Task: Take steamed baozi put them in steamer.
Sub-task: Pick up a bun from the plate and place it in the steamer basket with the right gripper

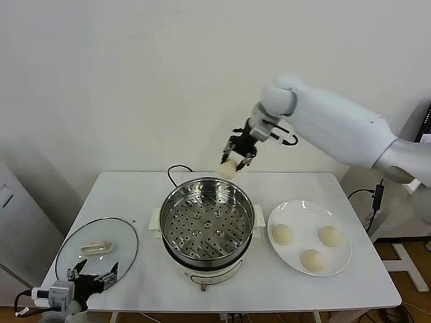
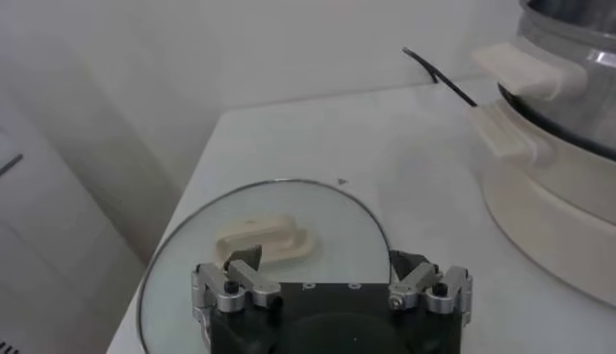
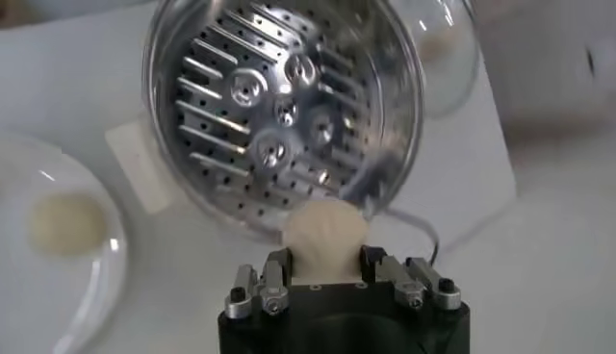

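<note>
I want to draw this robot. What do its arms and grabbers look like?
The right arm is fat, smooth and glossy white, rounded like a tube, turning grey near the shoulder. Its right gripper is small and black with silver metal jaws and screws, with a thin black cable looping at the wrist. The left gripper is the same black and silver, on a white wrist block.

- Our right claw (image 1: 239, 153) hangs raised at the far side, arm reaching in, fingers clamped.
- Our left claw (image 1: 93, 277) rests low at the near-left corner, fingers spread.

Glossy white rounded arm (image 1: 337, 124), black gripper housings (silver screwed knuckles), dark fingers (image 1: 232, 147).
</note>
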